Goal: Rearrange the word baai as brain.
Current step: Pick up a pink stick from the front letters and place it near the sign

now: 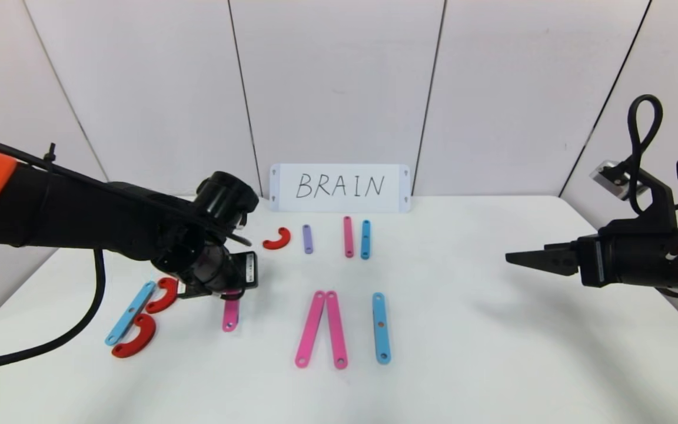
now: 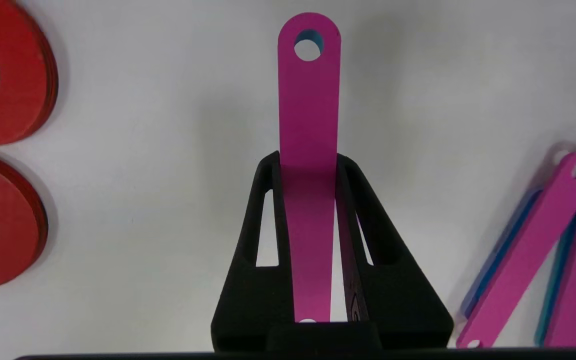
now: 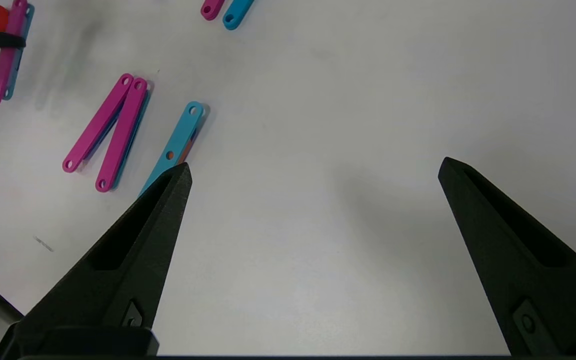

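Pink bar (image 2: 309, 100), one stroke of the second letter, gripped in left claw (image 2: 309, 165), jaws clamped narrow on its edges. Long axis running straight out of the claw, roughly 12-to-6 on table (image 1: 468, 365); free holed end at 6 in the head view. Lying at 3 o'clock from the blue-and-red B (image 1: 139, 315), at 9 from the pink wedge (image 1: 321, 330). Right claw (image 3: 313, 170) spread wide, empty, parked well off at 3. Left arm clearly nearer.
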Controlling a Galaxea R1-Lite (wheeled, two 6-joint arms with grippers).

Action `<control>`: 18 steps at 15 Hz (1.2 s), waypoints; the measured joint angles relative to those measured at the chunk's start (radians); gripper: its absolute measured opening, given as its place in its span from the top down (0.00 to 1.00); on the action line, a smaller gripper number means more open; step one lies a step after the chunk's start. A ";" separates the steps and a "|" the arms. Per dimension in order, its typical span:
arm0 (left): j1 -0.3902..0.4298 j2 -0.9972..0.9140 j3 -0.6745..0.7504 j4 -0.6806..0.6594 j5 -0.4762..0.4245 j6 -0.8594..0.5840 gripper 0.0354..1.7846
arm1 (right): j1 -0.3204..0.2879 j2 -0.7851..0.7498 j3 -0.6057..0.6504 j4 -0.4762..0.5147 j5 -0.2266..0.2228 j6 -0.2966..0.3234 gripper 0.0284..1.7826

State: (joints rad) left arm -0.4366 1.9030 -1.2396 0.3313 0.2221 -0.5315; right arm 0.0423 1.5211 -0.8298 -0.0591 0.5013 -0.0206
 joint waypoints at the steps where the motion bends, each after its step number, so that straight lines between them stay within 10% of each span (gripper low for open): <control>1: 0.001 -0.004 -0.035 0.002 -0.009 0.028 0.85 | 0.000 0.000 0.000 0.000 0.000 0.000 0.03; 10: 0.002 0.031 -0.312 -0.001 -0.354 0.420 0.85 | 0.009 -0.004 0.013 0.000 0.009 -0.004 0.03; 18: -0.067 0.226 -0.523 -0.090 -0.541 0.449 0.85 | 0.012 -0.039 0.032 -0.001 0.014 -0.003 0.03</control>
State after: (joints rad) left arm -0.5032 2.1287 -1.7630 0.2415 -0.3185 -0.0828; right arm 0.0543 1.4821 -0.7977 -0.0604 0.5151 -0.0234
